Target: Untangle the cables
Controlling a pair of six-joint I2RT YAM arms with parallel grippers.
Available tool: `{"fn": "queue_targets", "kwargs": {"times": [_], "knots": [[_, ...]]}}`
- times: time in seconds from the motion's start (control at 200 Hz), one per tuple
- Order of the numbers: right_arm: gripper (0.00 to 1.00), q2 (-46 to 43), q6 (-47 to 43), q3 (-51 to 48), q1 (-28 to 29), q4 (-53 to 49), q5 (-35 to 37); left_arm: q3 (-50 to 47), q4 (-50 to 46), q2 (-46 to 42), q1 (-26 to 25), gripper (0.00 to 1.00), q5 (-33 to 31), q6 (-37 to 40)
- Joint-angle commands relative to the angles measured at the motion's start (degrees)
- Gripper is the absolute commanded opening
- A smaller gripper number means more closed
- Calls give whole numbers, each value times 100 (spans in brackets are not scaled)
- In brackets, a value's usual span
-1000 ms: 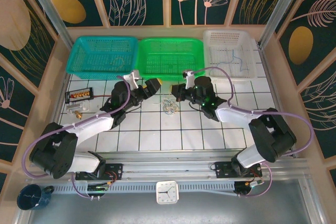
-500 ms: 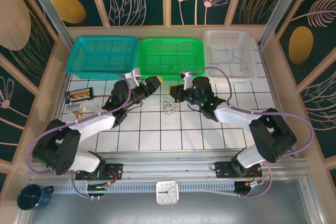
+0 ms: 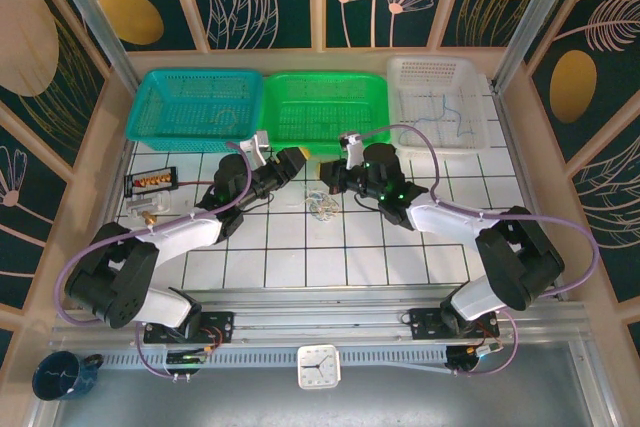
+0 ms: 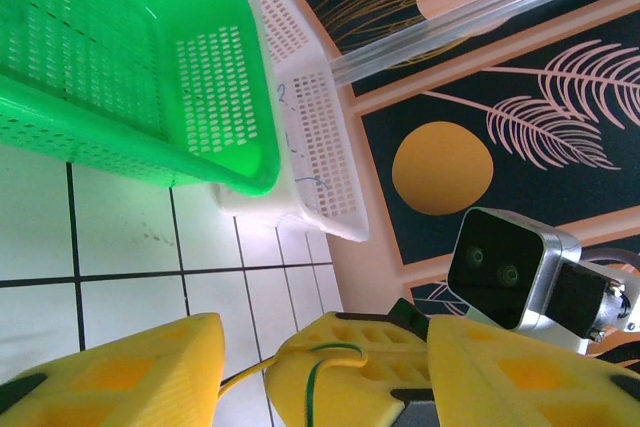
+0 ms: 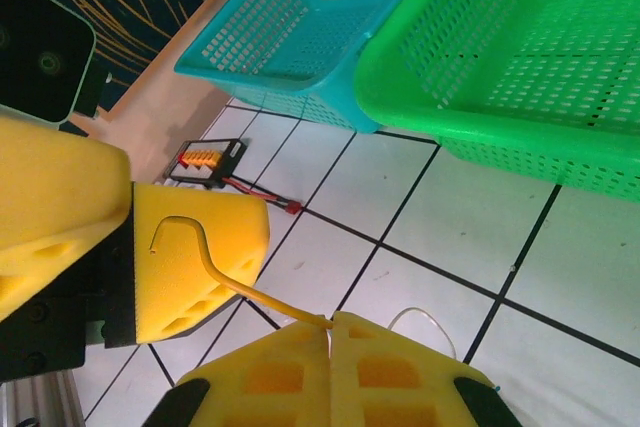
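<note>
My right gripper [image 5: 332,332] is shut on a thin yellow cable [image 5: 215,272], which rises from its closed fingertips and ends in a hook. My left gripper [image 4: 325,357] stands open, its two yellow fingers [image 4: 110,377] on either side of the right gripper's fingertips. The yellow cable [image 4: 240,379] runs across that gap beside a thin green strand [image 4: 315,387]. In the top view the two grippers, left [image 3: 292,162] and right [image 3: 328,175], meet above the tiles behind a small clump of pale cables [image 3: 322,204]. A pale loop [image 5: 420,319] lies on the tile by my right fingers.
Three baskets line the back: teal [image 3: 150,117], green [image 3: 275,122] and white [image 3: 475,137], the white one holding a blue wire [image 3: 450,112]. A connector strip [image 3: 150,179] and a small brass part [image 3: 148,215] lie at the left.
The left gripper has barely moved, still beside the right gripper, and its jaws have narrowed. The right gripper has shifted slightly left, still shut on the yellow cable.
</note>
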Motion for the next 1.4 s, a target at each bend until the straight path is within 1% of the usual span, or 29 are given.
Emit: {"fn": "queue_targets", "kwargs": {"times": [0.0, 0.155, 0.29, 0.385, 0.47, 0.52, 0.55, 0.586, 0.631, 0.676, 0.791, 0.876, 0.936, 0.981, 1.021, 1.061, 1.091, 1.166, 1.241, 1.396], "knots": [[0, -32, -125, 209, 90, 26, 5, -18, 366, 91, -28, 49, 118, -43], [0, -22, -122, 194, 136, 43, 27, 25, 420, 163, -24, 29, 145, -38], [0, -39, -128, 157, 156, 43, 49, 117, 397, 182, -22, 0, 181, 18], [0, -44, -147, 129, 162, 37, 79, 240, 283, 135, -28, 0, 214, 94], [22, -54, -160, 96, 161, 56, 156, 382, 150, 94, -29, 0, 289, 148], [37, -57, -165, 80, 159, 113, 232, 475, 62, 71, -27, 0, 353, 164], [44, -66, -165, 66, 162, 164, 278, 527, 31, 47, -28, 0, 371, 169], [48, -58, -170, 72, 157, 220, 325, 584, -13, 30, -24, 0, 405, 168], [53, -37, -174, 94, 162, 305, 372, 659, -85, 8, -25, 0, 426, 177], [55, 16, -174, 144, 162, 400, 405, 723, -145, -17, -26, 0, 449, 184], [57, 271, -174, 333, 171, 562, 444, 867, -204, -72, -27, 0, 495, 129], [57, 501, -172, 364, 186, 771, 664, 969, -221, -125, -29, 0, 531, 67], [53, 668, -112, 310, 189, 996, 786, 1040, -251, -188, -22, 0, 545, 46], [45, 819, -76, 269, 182, 1184, 847, 1101, -278, -232, -27, 0, 550, 32], [34, 969, -13, 210, 189, 1328, 903, 1147, -302, -285, -24, 0, 558, 18], [27, 1073, 46, 151, 189, 1444, 934, 1206, -338, -340, -24, 0, 559, 15], [20, 1157, 109, 78, 190, 1567, 938, 1248, -363, -382, -24, 0, 559, 8], [12, 1289, 242, -105, 203, 1786, 954, 1376, -441, -478, -25, 0, 560, -3], [10, 1370, 316, -267, 219, 1908, 1000, 1528, -564, -580, -31, 0, 537, 48], [10, 1434, 423, -579, 248, 2056, 1094, 1942, -965, -752, -14, 0, 356, 337]]}}
